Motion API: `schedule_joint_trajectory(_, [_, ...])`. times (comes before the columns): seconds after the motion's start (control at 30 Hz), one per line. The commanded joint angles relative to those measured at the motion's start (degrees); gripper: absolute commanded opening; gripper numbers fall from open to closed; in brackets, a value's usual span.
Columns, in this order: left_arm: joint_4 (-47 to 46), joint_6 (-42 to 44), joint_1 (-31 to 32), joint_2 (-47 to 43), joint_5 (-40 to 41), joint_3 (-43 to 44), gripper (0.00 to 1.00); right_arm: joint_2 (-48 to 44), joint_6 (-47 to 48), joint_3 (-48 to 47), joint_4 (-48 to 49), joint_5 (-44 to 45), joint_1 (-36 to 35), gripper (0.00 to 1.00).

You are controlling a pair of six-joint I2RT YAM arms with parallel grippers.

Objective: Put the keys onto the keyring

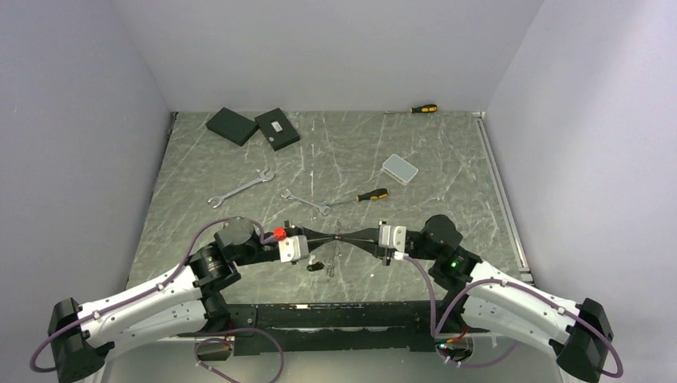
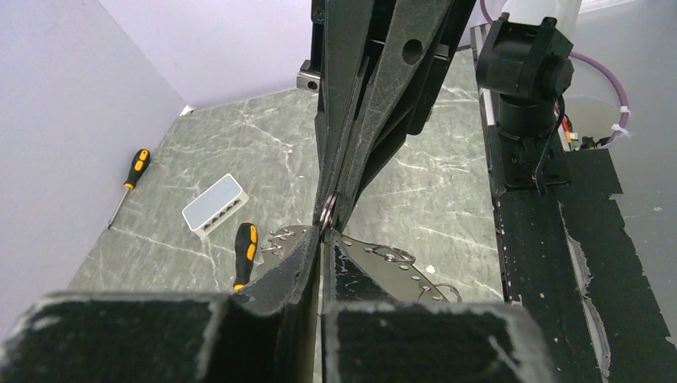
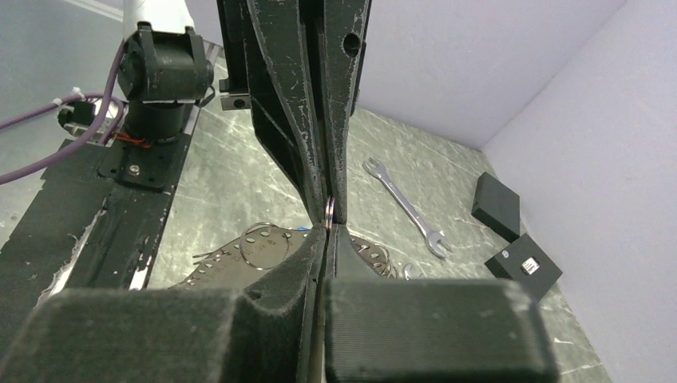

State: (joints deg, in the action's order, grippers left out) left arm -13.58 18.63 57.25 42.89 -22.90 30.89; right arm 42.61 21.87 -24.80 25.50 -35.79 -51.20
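Left tool and right tool meet tip to tip above the bench. Each is pressed together on the same sliver of grey wire, which I take for the keyring, probably steadied from both sides so a key can be threaded. First key and second key are below it, slightly toward the base. Only the ring's edge shows; the flat metal pieces beneath the tips I cannot identify.

Pale lilac walls, green marbled tabletop
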Motion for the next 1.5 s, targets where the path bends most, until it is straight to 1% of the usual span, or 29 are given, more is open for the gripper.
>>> schedule_joint_trajectory(0.0, [-2.22,0.43,0.09,-0.42,-2.33,2.15,0.06,0.54,-0.18,-2.19,6.22,-1.24,-1.87,0.00])
schedule_joint_trajectory(0.07, [-1.73,0.65,0.14,-0.44,-2.85,2.28,0.01,0.70,0.01,-2.26,6.23,-1.09,-2.10,0.00])
schedule_joint_trajectory(0.13, [-1.30,0.83,0.13,-0.54,-2.99,2.31,0.00,0.88,0.10,-2.51,5.83,-0.78,-2.23,0.00])
schedule_joint_trajectory(0.17, [-0.80,1.14,0.14,-0.61,-2.80,2.50,0.00,0.83,0.04,-2.47,5.80,-0.33,-2.31,0.06])
schedule_joint_trajectory(0.2, [-0.11,1.45,0.12,-0.80,-2.43,2.61,0.00,0.62,-0.07,-2.33,5.75,0.01,-2.39,0.20])
schedule_joint_trajectory(0.23, [0.75,1.87,0.09,-1.00,-1.94,2.72,0.00,0.26,-0.08,-2.24,5.26,0.36,-2.41,0.31])
schedule_joint_trajectory(0.27, [1.71,2.45,0.09,-1.44,-1.28,2.83,0.00,-0.19,0.07,-2.19,4.32,0.61,-2.41,0.40])
schedule_joint_trajectory(0.37, [4.23,4.22,0.08,-3.06,0.81,2.77,0.00,-1.70,2.05,-2.98,-1.83,0.72,-2.41,0.60])
schedule_joint_trajectory(0.4, [5.17,4.81,0.10,-3.54,1.39,2.77,0.00,-2.14,2.64,-3.39,-4.00,0.71,-2.41,0.63])
schedule_joint_trajectory(0.47, [7.41,6.06,0.14,-4.25,2.30,3.17,0.00,-3.32,3.39,-4.07,-7.91,1.13,-2.41,0.65])
schedule_joint_trajectory(0.53, [10.17,7.33,0.13,-4.55,3.02,3.84,0.00,-4.45,3.09,-4.04,-9.77,2.43,-2.41,0.67])
schedule_joint_trajectory(0.6, [15.94,9.37,0.10,-4.78,4.44,5.27,0.00,-5.33,0.70,-3.82,-9.41,6.70,-2.41,0.69])
schedule_joint_trajectory(0.67, [21.31,11.36,0.10,-4.92,7.56,7.16,0.00,-5.09,-5.30,-4.50,-8.09,13.68,-2.37,0.75])
schedule_joint_trajectory(0.73, [25.37,12.35,0.13,-5.29,12.84,8.43,0.00,-2.76,-9.94,-7.51,-10.22,19.98,-2.33,0.77])
schedule_joint_trajectory(0.77, [27.06,12.90,0.13,-5.70,15.43,9.03,0.00,-0.95,-11.61,-9.56,-12.16,21.72,-2.33,0.77])
schedule_joint_trajectory(0.87, [29.57,13.66,0.08,-7.95,21.91,9.89,0.00,5.82,-15.38,-16.37,-19.09,22.30,-2.33,0.77])
schedule_joint_trajectory(0.93, [30.56,14.13,0.05,-8.26,31.44,10.54,0.00,12.07,-17.94,-20.11,-22.08,23.11,-2.33,0.74])
schedule_joint_trajectory(1.03, [33.21,15.98,0.05,-8.05,41.90,11.16,0.00,19.38,-21.49,-24.67,-23.21,21.01,-2.45,0.70])
schedule_joint_trajectory(1.1, [33.01,16.51,-0.02,-8.61,48.07,10.76,0.00,23.46,-24.96,-27.12,-23.54,22.42,-2.58,0.69])
schedule_joint_trajectory(1.2, [32.59,17.34,-0.12,-9.90,54.91,10.47,0.00,28.47,-29.59,-28.62,-21.78,28.26,-2.59,0.68])
schedule_joint_trajectory(1.33, [29.54,19.65,-0.51,-12.49,62.66,9.51,0.00,34.79,-29.82,-29.92,-20.06,27.15,-3.55,0.66])
schedule_joint_trajectory(1.4, [27.72,21.37,-0.92,-13.64,66.35,8.92,0.00,36.79,-28.31,-27.28,-14.43,25.63,-4.74,0.66])
schedule_joint_trajectory(1.47, [27.22,23.07,-1.56,-14.32,67.73,8.39,0.00,38.18,-25.75,-22.23,-4.87,23.83,-6.15,0.66])
